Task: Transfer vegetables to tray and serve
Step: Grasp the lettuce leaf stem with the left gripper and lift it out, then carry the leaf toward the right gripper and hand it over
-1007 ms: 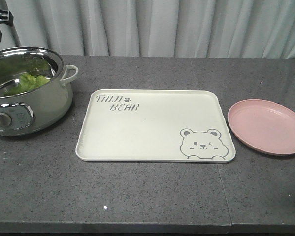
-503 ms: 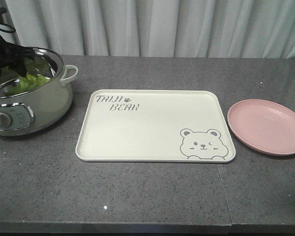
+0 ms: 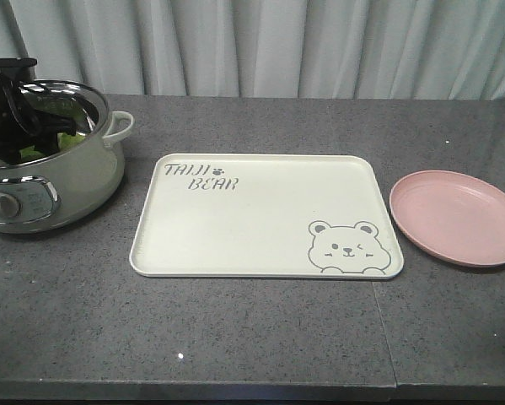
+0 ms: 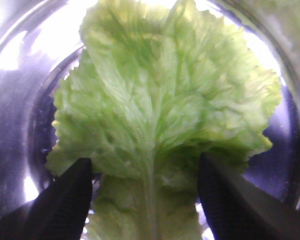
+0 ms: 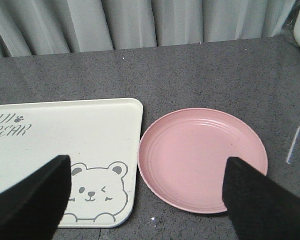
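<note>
Since half a second ago the left tool (image 3: 16, 110) has sunk lower, into the mouth of the pot (image 3: 67, 181) at the left end of the tabletop (image 3: 235, 337). Nothing else has shifted.

From the front, the black arm hides most of the pot's inside, and only scraps of green lettuce (image 3: 64, 139) show past it. The tray (image 3: 260, 219) lies flat in the middle of the tabletop with nothing on it, its bear drawing at the near right corner. The pink plate (image 3: 454, 215) sits just beside it on the right, not touching.

The left wrist view looks straight down at the lettuce (image 4: 160, 100), which lies spread across the pot's shiny steel bottom (image 4: 19, 100). The left tool (image 4: 144, 165) is spread wide, one finger on each side of the pale rib. Whether they touch the leaf I cannot tell.

In the right wrist view, the right tool (image 5: 145, 162) is also spread and holds nothing. Below it are the tray's (image 5: 64, 130) bear corner and the pink plate (image 5: 202, 157).
</note>
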Available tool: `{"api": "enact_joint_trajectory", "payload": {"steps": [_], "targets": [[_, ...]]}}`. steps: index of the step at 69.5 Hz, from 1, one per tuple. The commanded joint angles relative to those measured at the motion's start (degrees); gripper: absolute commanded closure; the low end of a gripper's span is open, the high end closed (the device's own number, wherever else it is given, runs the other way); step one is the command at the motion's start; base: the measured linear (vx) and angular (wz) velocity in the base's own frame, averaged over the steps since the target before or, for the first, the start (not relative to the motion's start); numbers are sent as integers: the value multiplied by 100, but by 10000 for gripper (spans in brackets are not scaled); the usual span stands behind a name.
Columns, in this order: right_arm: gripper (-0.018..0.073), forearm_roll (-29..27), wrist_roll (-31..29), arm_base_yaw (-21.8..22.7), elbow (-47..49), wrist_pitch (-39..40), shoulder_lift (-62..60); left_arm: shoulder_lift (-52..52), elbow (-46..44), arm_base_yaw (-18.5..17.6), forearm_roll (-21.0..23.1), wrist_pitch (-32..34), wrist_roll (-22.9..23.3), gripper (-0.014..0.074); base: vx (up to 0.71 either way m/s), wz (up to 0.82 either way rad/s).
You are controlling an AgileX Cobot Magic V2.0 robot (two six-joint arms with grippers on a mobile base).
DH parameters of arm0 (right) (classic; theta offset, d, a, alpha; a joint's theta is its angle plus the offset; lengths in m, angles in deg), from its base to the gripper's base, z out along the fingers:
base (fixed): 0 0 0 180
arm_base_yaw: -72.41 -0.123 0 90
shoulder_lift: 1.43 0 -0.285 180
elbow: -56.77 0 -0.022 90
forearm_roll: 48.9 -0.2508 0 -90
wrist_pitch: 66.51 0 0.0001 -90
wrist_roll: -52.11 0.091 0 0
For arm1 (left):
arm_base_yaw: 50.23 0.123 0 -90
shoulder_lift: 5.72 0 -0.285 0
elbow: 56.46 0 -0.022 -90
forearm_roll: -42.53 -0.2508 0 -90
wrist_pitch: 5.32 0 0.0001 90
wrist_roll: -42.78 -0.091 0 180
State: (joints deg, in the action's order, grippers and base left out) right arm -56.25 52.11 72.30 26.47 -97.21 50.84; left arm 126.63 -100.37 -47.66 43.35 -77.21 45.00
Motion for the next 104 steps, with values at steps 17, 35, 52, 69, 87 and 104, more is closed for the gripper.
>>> {"api": "enact_joint_trajectory", "payload": {"steps": [17, 35, 52, 69, 87, 104], "targets": [[-28, -68, 0, 18, 184, 394, 4, -199, -173, -9, 61, 31, 47, 150, 0, 0], [-28, -73, 0, 18, 184, 388, 4, -199, -173, -9, 61, 31, 54, 403, 0, 0], [-28, -68, -63, 18, 184, 394, 4, -239, -173, -9, 68, 30, -5, 605, 0, 0], [-28, -68, -441, 18, 184, 425, 4, -584, -410, -9, 62, 104, 3, 603, 0, 0], [-28, -393, -677, 18, 438, 759, 308, -1447, -957, -9, 124, 340, 59, 603, 0, 0], [-17, -3601, -2932, 18, 1590, 575, 1411, -2192, -1108, -9, 1141, 893, -4, 603, 0, 0]]}}
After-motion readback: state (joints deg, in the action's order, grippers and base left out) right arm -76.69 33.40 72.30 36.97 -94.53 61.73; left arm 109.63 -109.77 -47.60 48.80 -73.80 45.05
